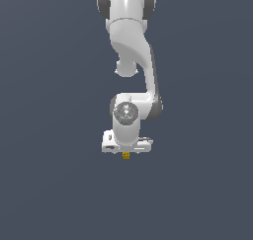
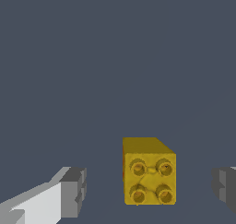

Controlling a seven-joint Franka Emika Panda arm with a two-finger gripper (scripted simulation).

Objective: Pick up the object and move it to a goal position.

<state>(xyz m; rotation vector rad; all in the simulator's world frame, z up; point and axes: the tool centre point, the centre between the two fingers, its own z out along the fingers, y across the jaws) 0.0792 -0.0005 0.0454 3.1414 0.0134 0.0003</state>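
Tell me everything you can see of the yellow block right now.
The yellow block is a small yellow-orange, plastic-looking cube with four round studs on one face. It sits between the open gripper's fingers, gaps showing on both sides, nothing visibly touching it. In the exterior view it peeks out just below the white hand. Whether it rests on the floor is unclear.

Ext cam: distant, faces arm front. Wrist cam: close. Both show block

Plain dark grey-blue ground.
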